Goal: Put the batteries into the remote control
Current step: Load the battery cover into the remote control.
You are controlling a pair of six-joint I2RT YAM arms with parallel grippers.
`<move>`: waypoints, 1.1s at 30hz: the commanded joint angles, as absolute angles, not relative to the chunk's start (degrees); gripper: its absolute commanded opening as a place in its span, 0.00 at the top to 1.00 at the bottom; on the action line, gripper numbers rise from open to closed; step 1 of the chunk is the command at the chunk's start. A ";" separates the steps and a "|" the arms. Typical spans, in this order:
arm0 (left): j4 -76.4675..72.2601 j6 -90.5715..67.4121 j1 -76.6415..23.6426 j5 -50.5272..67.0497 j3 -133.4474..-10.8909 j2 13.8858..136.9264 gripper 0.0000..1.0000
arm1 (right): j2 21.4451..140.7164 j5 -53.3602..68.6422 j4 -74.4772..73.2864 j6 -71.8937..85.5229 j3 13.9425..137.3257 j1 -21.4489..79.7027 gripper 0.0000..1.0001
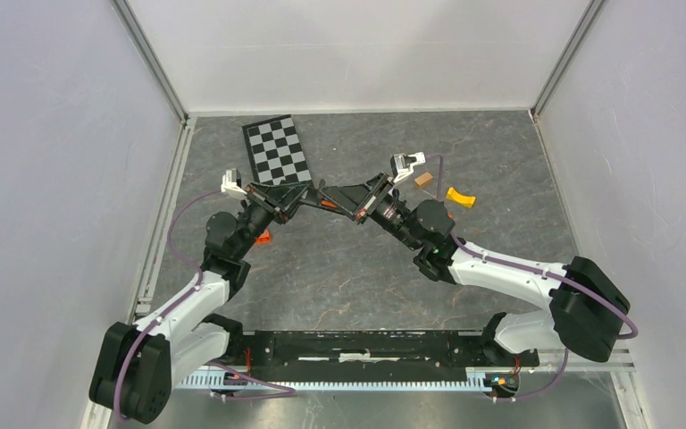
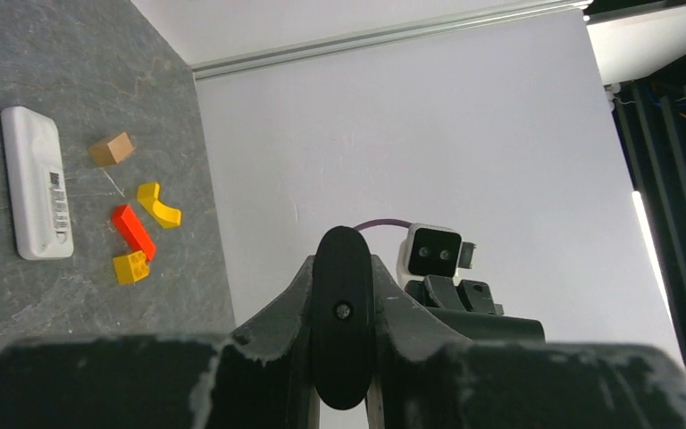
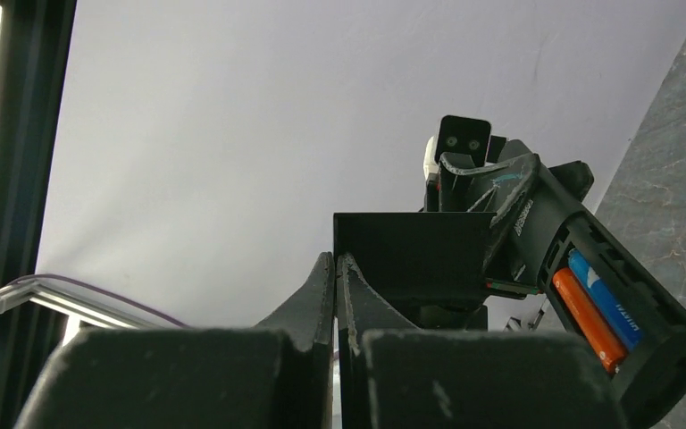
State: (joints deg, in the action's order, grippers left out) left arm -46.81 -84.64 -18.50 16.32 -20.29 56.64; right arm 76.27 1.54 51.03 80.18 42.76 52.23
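— Two batteries (image 3: pixel 583 317) are recorded in the open compartment of the remote (image 3: pixel 536 219): an orange one and a blue one (image 3: pixel 605 300), laid side by side along its length.
— Position of the remote?
— It is held off the surface (image 2: pixel 18 71), in the middle, between the two arms. From the left wrist it is seen end-on; from the right wrist the compartment side is seen.
— State of the left claw (image 2: pixel 341 308)?
— It is clamped on the remote, with one finger against each flank.
— And the right claw (image 3: pixel 335 286)?
— Its jaws are pressed together, tip to tip. A flat black panel (image 3: pixel 411 255) stands just behind the tips, its edge in line with them. Whether it is pinched cannot be told.
— Other items noted?
— A white device (image 2: pixel 36 183) lies flat on the surface. Near it four pieces are scattered: a tan block (image 2: pixel 112 149), a yellow curved piece (image 2: pixel 159 204), a red block (image 2: pixel 132 231) and a yellow brick (image 2: pixel 131 266), the last two close together. A checkerboard (image 1: pixel 277 152) lies towards the far edge, left of centre.
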 commanded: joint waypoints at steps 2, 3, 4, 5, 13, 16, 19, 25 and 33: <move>-51.70 -89.39 -18.72 15.69 -22.50 56.17 0.98 | 74.84 0.45 53.09 81.84 42.98 52.21 1.00; -51.69 -89.67 -18.68 15.94 -22.46 56.20 0.98 | 74.98 0.39 53.29 82.07 42.98 52.21 1.00; -51.88 -90.09 -18.69 16.17 -22.41 56.16 0.98 | 75.09 0.35 53.74 82.17 42.92 52.17 1.00; -52.01 -90.41 -18.70 16.32 -22.41 56.04 0.98 | 75.20 0.36 53.87 82.18 42.80 52.16 1.00; -52.04 -90.88 -18.72 16.62 -22.06 55.41 0.98 | 75.03 -1.40 52.66 81.26 42.36 51.99 1.00; -52.28 -91.40 -18.72 16.79 -21.97 55.47 0.98 | 75.19 -2.17 52.42 81.22 41.85 51.97 1.00; -52.86 -91.80 -18.69 17.04 -21.97 55.85 0.98 | 75.54 -2.19 52.71 81.29 42.07 51.97 1.00; -53.96 -92.55 -18.72 17.58 -22.06 56.34 0.98 | 76.91 -1.28 53.39 82.06 42.54 51.94 1.00; -54.55 -93.13 -18.67 18.37 -22.51 56.35 0.98 | 78.14 -1.01 54.05 82.86 42.45 51.87 1.00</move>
State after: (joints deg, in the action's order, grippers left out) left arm -49.87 -90.70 -18.50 16.88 -20.29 56.66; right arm 77.41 -1.10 52.31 82.30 42.15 52.10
